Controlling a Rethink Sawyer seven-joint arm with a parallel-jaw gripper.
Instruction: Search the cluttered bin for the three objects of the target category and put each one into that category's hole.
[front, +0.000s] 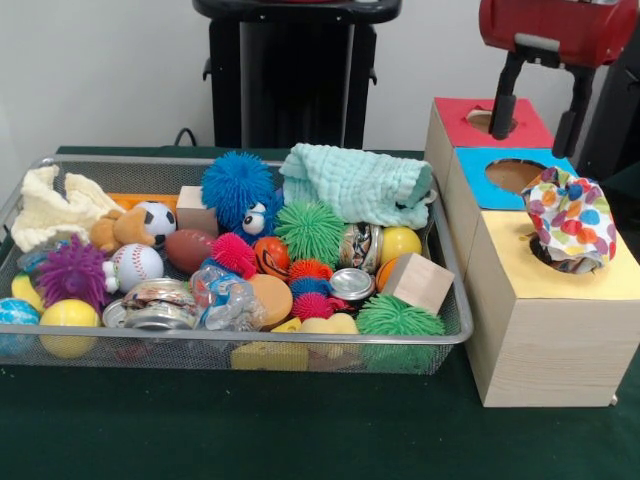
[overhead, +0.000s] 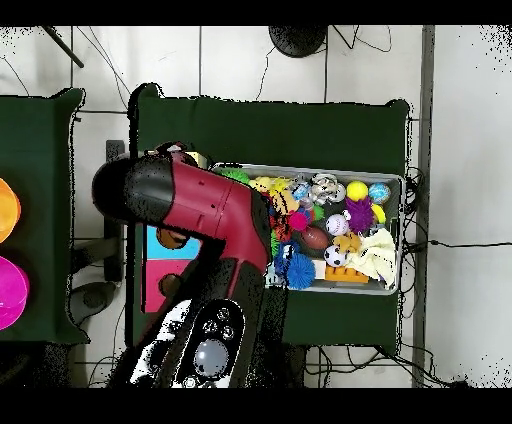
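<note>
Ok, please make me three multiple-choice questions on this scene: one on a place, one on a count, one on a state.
1. Where is the spotted cloth?
A. in the mesh bin
B. on the floor
C. in the hole of the yellow section

2. How many coloured sections does the top of the wooden box show?
A. three
B. two
C. five

3. How is the gripper?
A. shut on a ball
B. open and empty
C. shut on a cloth

Answers:
1 C, the cloth bulges out of the yellow section's hole.
2 A, red, blue and yellow.
3 B, its fingers stand apart above the box with nothing between them.
</note>
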